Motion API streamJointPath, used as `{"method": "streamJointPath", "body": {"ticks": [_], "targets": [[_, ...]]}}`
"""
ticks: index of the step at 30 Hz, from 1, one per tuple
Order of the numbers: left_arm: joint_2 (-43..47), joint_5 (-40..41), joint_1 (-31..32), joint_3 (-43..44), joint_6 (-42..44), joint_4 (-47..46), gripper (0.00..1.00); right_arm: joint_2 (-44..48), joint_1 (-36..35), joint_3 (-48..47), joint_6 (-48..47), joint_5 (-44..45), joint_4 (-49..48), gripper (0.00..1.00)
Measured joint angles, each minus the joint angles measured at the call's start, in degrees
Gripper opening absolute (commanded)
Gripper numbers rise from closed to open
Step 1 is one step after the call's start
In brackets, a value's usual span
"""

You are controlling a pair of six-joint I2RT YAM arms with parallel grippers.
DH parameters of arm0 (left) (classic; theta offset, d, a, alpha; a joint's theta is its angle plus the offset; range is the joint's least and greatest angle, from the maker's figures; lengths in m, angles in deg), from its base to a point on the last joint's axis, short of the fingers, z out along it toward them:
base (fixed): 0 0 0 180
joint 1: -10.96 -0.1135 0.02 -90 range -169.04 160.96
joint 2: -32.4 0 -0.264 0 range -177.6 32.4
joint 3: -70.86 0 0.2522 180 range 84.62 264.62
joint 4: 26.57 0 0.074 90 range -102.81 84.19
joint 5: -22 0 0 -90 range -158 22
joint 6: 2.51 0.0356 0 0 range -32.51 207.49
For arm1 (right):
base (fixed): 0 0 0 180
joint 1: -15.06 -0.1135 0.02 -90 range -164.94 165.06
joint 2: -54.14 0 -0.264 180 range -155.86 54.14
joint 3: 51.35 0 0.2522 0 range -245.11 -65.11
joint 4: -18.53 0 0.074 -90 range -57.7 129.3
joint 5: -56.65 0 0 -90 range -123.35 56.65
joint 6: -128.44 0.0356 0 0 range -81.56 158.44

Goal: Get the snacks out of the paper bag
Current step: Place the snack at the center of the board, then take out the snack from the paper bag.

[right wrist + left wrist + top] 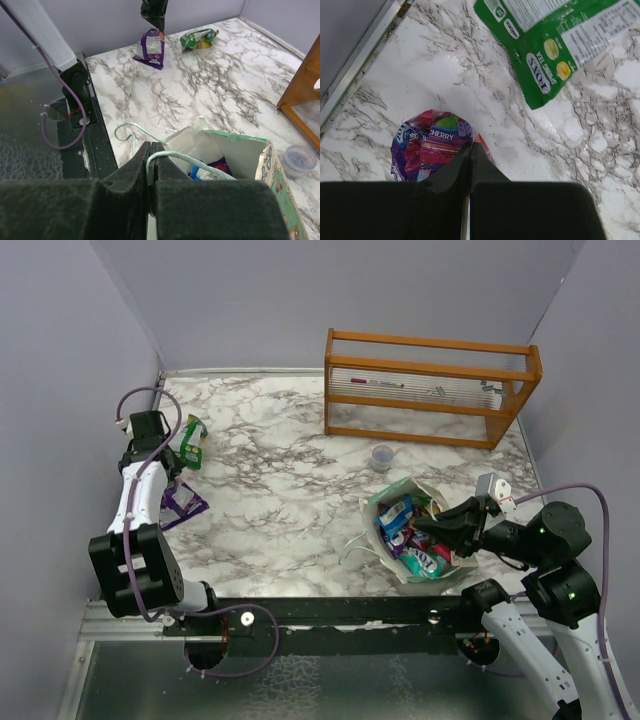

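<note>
1. Step in hand: we judge the unloading partly done. Two snacks are out of the bag at the left of the overhead view, a purple packet [427,145] hanging from the left pincer and a green packet [555,50] on the worktop just above it. Neither touches the other.
2. The paper bag [277,200] stands upright, lower right of centre in the overhead view. Its mouth gapes, and the rest of the snacks [410,535] show inside in blue, teal and purple.
3. Left pincer [471,146]: clenched, fingers pressed together, with the tips at the upper edge of the purple packet. It holds the packet by that edge.
4. Right pincer [149,145]: clenched at the bag's mouth. In its wrist view one string handle [195,162] runs out from the seam between the fingers. We judge it to be grasping that handle and no snack.
5. Next move, in our judgement:
   - The left pincer needs to open and let go of the purple packet.
   - The handle needs to be let go, or kept as an anchor, while an opened pincer reaches into the mouth for a single packet.
   - The packets look glossy and may slip, and the light bag may drag along.
6. The orange rack [430,385] and the clear cup [382,455] stand in the upper right, well apart from both pincers.
</note>
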Motion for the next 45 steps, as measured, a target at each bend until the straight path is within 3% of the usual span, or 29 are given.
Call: {"method": "streamJointPath", "body": {"ticks": [6, 10, 11, 15, 17, 22, 26, 35, 41, 45], "targets": [[-2.01, -7.45, -7.3, -0.28, -0.98, -4.39, 0.0, 0.0, 0.0, 0.0, 0.02, 0.04, 0.02, 0.02], [-5.07, -12.63, -8.59, -0.07, -1.81, -7.28, 0.01, 0.0, 0.0, 0.02, 0.04, 0.5, 0.0, 0.02], [-6.16, -13.6, -8.59, 0.46, -1.99, -7.5, 0.06, 0.0, 0.0, 0.02, 0.04, 0.63, 0.0, 0.02], [-7.98, -16.44, -8.59, 1.9, -1.97, -8.81, 0.49, 0.0, 0.0, 0.02, 0.09, 0.87, -0.26, 0.02], [-7.52, -17.9, -8.61, 1.88, -1.7, -10.1, 0.6, 0.0, 0.0, 0.02, 0.09, 0.9, -0.35, 0.02], [-0.24, -21.07, -8.61, -3.15, -1.73, -13.84, 0.74, -0.02, 0.0, 0.04, 0.09, 0.96, -0.37, 0.02], [12.02, -25.18, -7.43, -10.62, -3.21, -15.26, 0.76, -0.02, 0.0, 0.04, 0.09, 0.96, -0.39, 0.02], [38.6, -32.46, 10.91, -25.42, -13.05, -15.8, 0.74, -0.5, 0.0, 0.68, 0.07, 0.59, -0.85, 0.02], [39.91, -34.38, 22.69, -26.77, -19.17, -17.4, 0.72, -0.76, 0.0, 0.87, 0.07, 0.35, -0.96, 0.02], [37.64, -33.55, 32.85, -23.26, -20.48, -18.08, 0.72, -0.76, 0.0, 0.94, 0.07, -0.46, -1.33, 0.02]]}}
